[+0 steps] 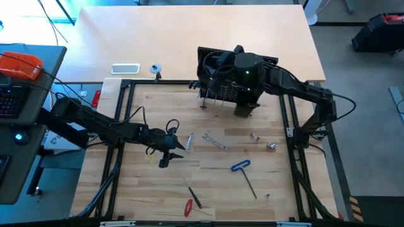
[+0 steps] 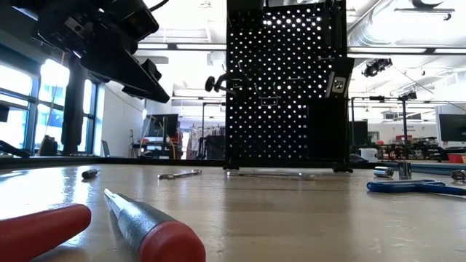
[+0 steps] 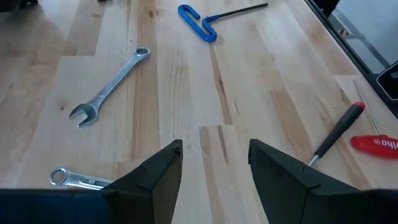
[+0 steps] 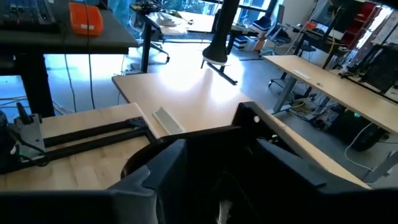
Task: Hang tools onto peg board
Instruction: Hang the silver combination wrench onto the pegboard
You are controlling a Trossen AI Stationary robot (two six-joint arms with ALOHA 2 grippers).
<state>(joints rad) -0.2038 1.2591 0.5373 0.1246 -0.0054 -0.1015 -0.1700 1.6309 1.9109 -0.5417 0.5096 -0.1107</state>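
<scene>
Left gripper (image 1: 165, 156) hovered over the table's (image 1: 208, 189) left half, fingers (image 3: 155, 180) spread apart with bare wood between them and nothing held. In the left wrist view a silver wrench (image 3: 109, 86) lay flat ahead of it, and a second wrench (image 3: 78, 179) lay just beside one finger, only partly in sight. A blue-handled hex key (image 1: 243, 173) lay right of centre toward the near edge, its long shaft angled off toward that edge. Two screwdrivers lay by the near edge left of centre: a red-handled one (image 1: 188, 206) and a black-handled one with a red cap (image 1: 195, 198), close together but apart. Small metal bits (image 1: 271, 145) rested toward the right side, near another bit (image 1: 254, 135).

Right gripper (image 1: 240, 94) was up at the peg board (image 1: 224, 72), which stood upright at the far edge, a little right of the middle. From above, the right arm's wrist covered much of the board's top. Those fingers were partly spread; the right wrist view showed only dark shapes pressed close to the board. In the low view the board rose tall and black, dotted with holes, a dark-handled tool (image 2: 226, 80) hanging at its upper left, and a long thin bar (image 2: 269, 174) lay on the wood at its foot.
</scene>
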